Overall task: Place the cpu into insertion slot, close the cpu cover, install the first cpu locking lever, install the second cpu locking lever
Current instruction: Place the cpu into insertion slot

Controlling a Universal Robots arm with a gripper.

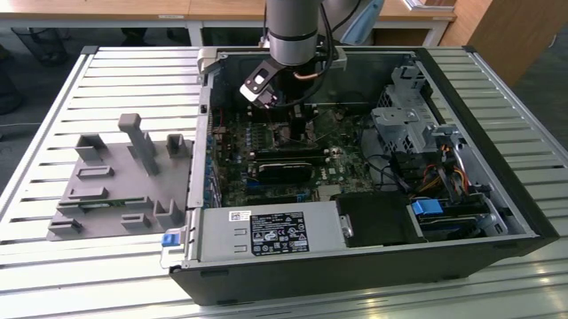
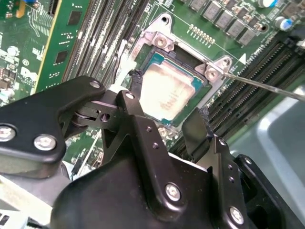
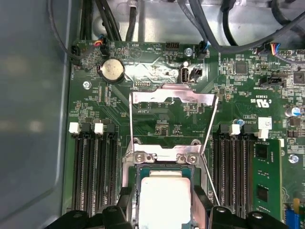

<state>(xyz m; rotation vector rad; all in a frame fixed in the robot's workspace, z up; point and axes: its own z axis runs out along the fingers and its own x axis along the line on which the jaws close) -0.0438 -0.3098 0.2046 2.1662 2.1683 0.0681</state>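
The cpu [image 2: 167, 93], a pale silvery square chip, lies flat in the insertion slot [image 2: 159, 43], whose silver rim [image 3: 164, 156] frames it. My gripper [image 2: 164, 98] is low over the socket, with one black finger beside each of two opposite cpu edges, not closed on the chip. In the first wrist view the gripper [image 3: 164, 202] flanks the cpu [image 3: 164, 200] the same way. The cpu cover [image 3: 171, 98] stands flipped open beyond the socket. A thin wire locking lever [image 2: 267, 86] juts out unlatched beside the slot. In the exterior view the gripper [image 1: 291, 129] reaches down into the open computer case.
Long black memory slots [image 3: 95, 167] run along both sides of the socket, with a green card [image 3: 267, 176] in one. A coin battery [image 3: 111, 70] and cables sit beyond the cover. The case holds a power supply [image 1: 266, 232] and drive cage [image 1: 404, 126]. A grey fixture [image 1: 116, 179] lies outside.
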